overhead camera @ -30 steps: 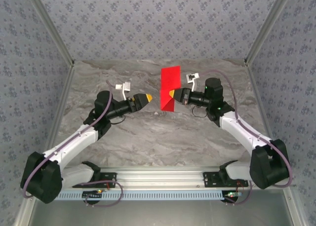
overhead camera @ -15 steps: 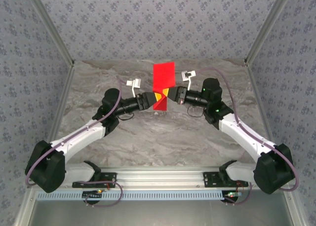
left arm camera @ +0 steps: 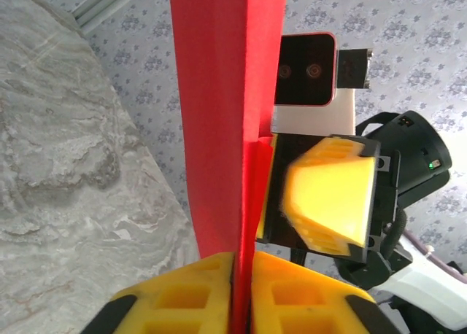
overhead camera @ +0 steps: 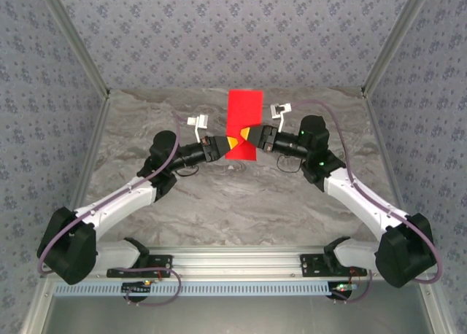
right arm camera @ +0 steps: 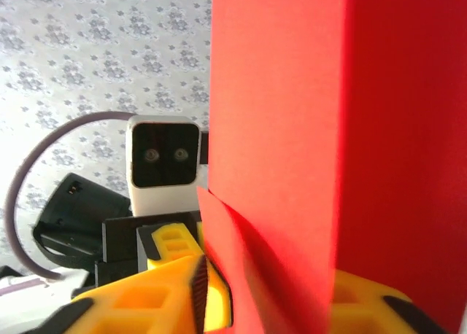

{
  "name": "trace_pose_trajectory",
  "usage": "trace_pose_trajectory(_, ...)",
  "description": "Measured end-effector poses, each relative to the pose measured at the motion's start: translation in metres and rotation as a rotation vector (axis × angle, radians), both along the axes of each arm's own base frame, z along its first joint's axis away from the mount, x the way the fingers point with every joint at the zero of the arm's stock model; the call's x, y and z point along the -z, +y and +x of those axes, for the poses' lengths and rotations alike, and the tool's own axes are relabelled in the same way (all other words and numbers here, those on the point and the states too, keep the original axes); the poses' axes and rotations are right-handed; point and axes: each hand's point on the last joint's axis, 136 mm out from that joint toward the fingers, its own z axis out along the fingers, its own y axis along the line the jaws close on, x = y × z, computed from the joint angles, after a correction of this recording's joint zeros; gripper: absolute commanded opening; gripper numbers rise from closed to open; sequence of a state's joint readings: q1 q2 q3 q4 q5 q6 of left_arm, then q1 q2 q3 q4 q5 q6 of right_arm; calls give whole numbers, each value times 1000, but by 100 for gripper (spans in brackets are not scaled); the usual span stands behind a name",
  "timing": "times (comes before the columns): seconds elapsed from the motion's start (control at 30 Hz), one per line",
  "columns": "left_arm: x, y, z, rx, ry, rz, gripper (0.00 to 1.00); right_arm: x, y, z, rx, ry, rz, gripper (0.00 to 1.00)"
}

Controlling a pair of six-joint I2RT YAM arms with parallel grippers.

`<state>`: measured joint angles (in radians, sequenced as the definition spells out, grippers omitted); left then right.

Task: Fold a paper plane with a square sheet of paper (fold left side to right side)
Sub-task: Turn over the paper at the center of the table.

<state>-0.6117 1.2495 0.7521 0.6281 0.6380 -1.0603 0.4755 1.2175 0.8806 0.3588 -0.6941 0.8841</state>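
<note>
1. the thin bright red paper sheet (overhead camera: 244,111) is held up in the air over the far middle of the grey marbled table (overhead camera: 219,203), between the two arms and clear of the surface.
2. the left tool (overhead camera: 221,143) is clamped flat on the sheet's lower left edge. in the left wrist view its yellow fingers (left arm camera: 182,297) meet with only the paper between them.
3. the right tool (overhead camera: 250,138) sits at the lower right edge, just beside the left one. its yellow fingers (right arm camera: 146,297) look parted, but the paper hides the gap, so i cannot tell whether it grips.
4. risk: if the right side has let go, i judge that a low pinch on one edge may let the tall sheet flop or swing, spoiling the alignment of the edges.
5. risk: if both grip and the arms draw apart, the thin paper could tear or crumple. a small buckle already shows near the tools.
6. risk: the tools are very close, so a small inward move could knock them together.
7. the sheet reads as a tall, narrow rectangle standing upright, long axis vertical, broad face towards the overhead camera. it has no sharp point yet.
</note>
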Motion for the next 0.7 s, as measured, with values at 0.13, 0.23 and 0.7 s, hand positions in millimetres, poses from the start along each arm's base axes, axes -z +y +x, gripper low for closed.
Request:
trace_pose_trajectory(0.13,17,6,2,-46,15,99,3,10,-22,1,86,0,-88,62)
trace_pose_trajectory(0.23,30,12,0,-109,-6,252,0,20,-52,4,214,-7,-204,71)
trace_pose_trajectory(0.7,174,77,-5,-426,57,1569,0,89,-220,-26,832,138,-829,98)
